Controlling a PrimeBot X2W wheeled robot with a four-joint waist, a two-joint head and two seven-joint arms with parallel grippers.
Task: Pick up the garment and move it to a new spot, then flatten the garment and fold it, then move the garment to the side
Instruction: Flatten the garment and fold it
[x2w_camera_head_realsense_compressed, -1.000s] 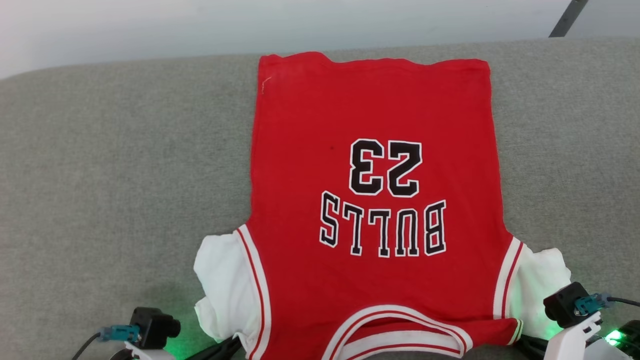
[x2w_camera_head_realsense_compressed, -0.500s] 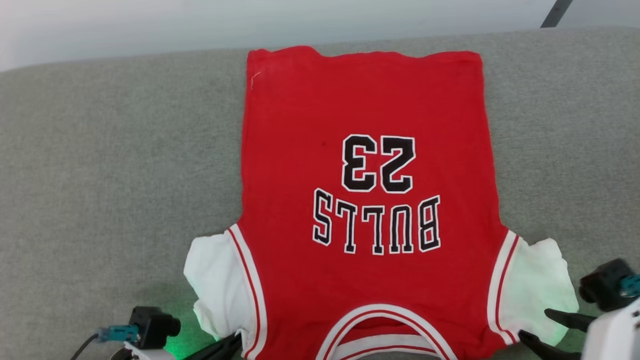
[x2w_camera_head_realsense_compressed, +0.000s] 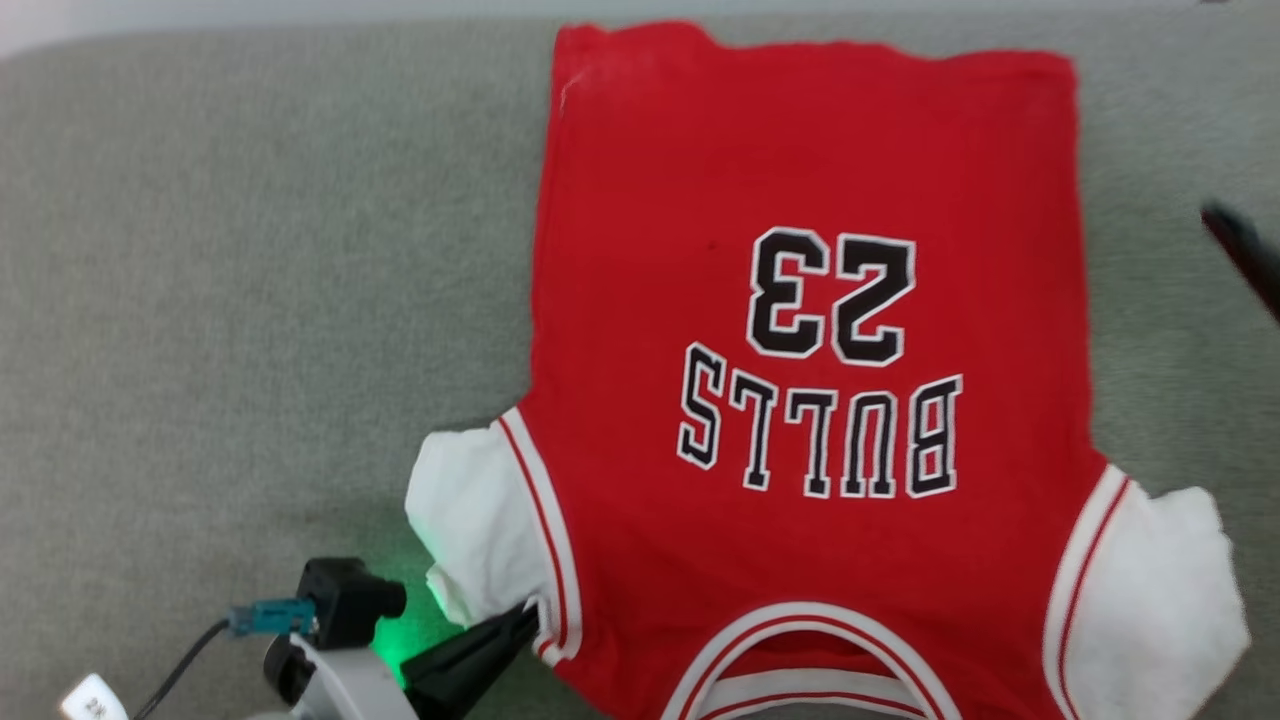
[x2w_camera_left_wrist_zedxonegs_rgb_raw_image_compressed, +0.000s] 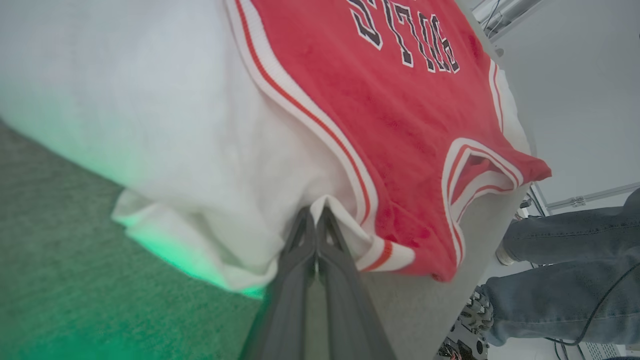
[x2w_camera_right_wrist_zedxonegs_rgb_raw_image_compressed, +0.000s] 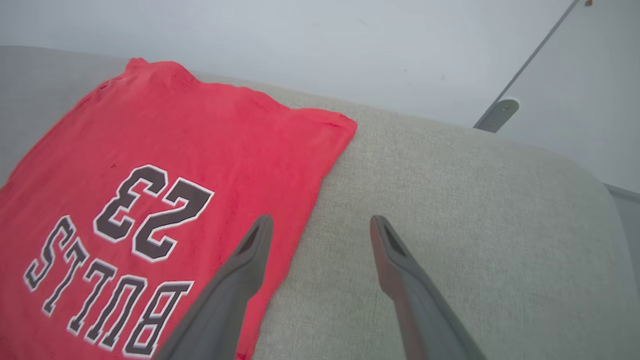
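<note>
- Pinching the near left shoulder corner, the left pincer (x2w_camera_head_realsense_compressed: 525, 620) is clamped fully shut on the garment (x2w_camera_head_realsense_compressed: 800, 560), right at the stripe trim beside the white sleeve (x2w_camera_head_realsense_compressed: 470, 520).
- The left wrist view shows that bite up close, with cloth bunched over the tips. It also catches a person's legs in jeans (x2w_camera_left_wrist_zedxonegs_rgb_raw_image_compressed: 565, 280) off past the counter (x2w_camera_head_realsense_compressed: 250, 300) edge.
- The garment lies spread on the grey counter, collar nearest the robot, "23" upside down, sleeves a bit rumpled. Looks to me like the flattening step, no fold started.
- Further out, the right pincer (x2w_camera_right_wrist_zedxonegs_rgb_raw_image_compressed: 320, 222) hangs wide open and empty over the garment's right edge. The right wrist view makes that clear, while the head view just gets a blurry dark finger.
- Next move, I reckon: bring the right pincer down onto that side or the far hem, grip, and pull against the left.
</note>
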